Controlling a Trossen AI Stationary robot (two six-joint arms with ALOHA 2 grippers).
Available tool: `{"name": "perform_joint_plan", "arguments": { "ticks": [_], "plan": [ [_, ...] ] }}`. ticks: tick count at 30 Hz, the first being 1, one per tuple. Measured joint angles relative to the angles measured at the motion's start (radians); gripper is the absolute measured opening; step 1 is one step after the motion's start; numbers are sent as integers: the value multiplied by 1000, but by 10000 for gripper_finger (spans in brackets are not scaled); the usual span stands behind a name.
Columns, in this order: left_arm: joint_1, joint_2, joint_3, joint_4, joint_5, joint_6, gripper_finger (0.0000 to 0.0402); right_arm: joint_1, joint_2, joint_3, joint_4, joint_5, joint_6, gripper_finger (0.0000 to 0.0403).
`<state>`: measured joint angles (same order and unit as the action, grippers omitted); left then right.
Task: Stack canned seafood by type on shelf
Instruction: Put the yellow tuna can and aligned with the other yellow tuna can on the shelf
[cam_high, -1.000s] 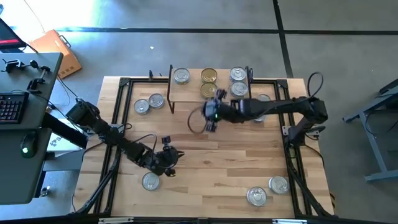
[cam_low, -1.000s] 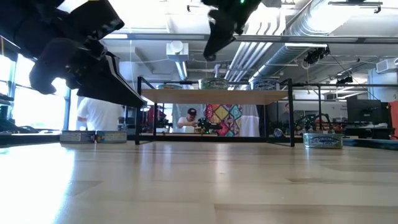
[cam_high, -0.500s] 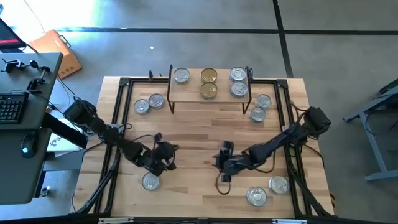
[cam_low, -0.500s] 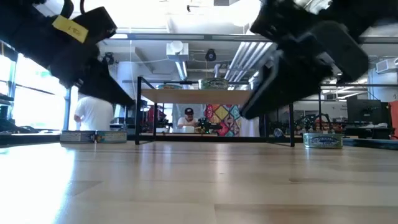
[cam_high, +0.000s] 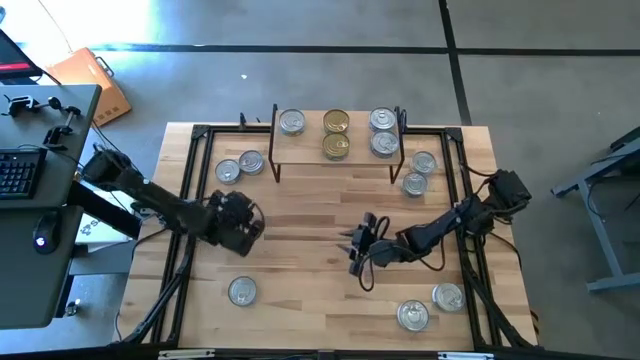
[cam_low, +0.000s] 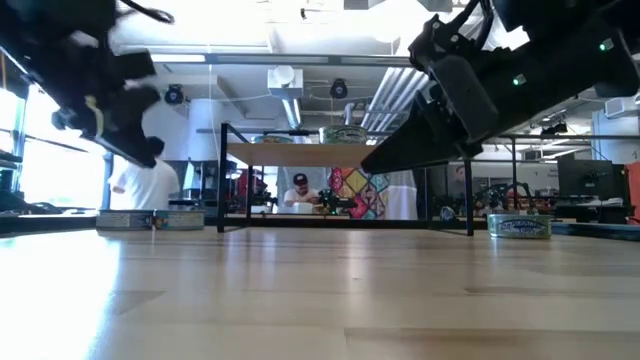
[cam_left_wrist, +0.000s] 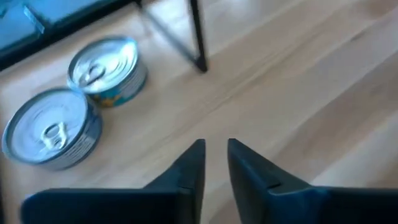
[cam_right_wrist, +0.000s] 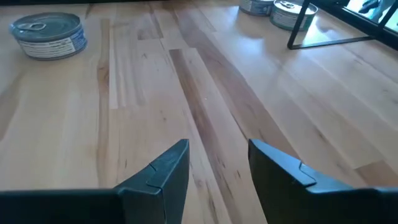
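The shelf (cam_high: 337, 160) stands at the table's far middle and carries silver-lidded tins (cam_high: 291, 122) (cam_high: 383, 131) and two gold-lidded tins (cam_high: 336, 134). More silver tins rest flat on the table: a pair (cam_high: 239, 166) left of the shelf, also in the left wrist view (cam_left_wrist: 102, 67), a pair (cam_high: 418, 172) right of it, one (cam_high: 241, 291) near left and two (cam_high: 430, 306) near right. My left gripper (cam_high: 243, 222) hovers left of centre, narrowly open (cam_left_wrist: 216, 155) and empty. My right gripper (cam_high: 358, 246) hovers near the centre, open (cam_right_wrist: 217, 155) and empty, pointing toward the table's left.
A black frame (cam_high: 190, 200) runs round the tabletop's edges. The shelf's black leg (cam_left_wrist: 198, 37) stands ahead of my left gripper. Bare wood lies between the two grippers. In the low view a person (cam_low: 300, 192) shows in the room behind the shelf.
My right gripper has gone from just in front of the shelf toward the table's near edge and down, to the table's middle. My left gripper has gone from beside the near left tin toward the far left, toward the pair of tins. No tin has moved.
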<state>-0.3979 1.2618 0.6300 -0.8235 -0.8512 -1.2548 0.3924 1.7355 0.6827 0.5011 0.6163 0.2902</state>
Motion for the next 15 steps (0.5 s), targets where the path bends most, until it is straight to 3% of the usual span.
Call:
{"name": "perform_joint_plan", "arguments": {
  "ticks": [9,12,15],
  "plan": [
    [311,1,0,33,189,345,173,1,0,0,-2,-27,-2,155],
    [435,1,0,92,339,426,179,1,0,0,-3,-29,-2,155],
    [544,1,0,151,372,543,170,1,0,0,-3,-30,-2,155]
  ]
}}
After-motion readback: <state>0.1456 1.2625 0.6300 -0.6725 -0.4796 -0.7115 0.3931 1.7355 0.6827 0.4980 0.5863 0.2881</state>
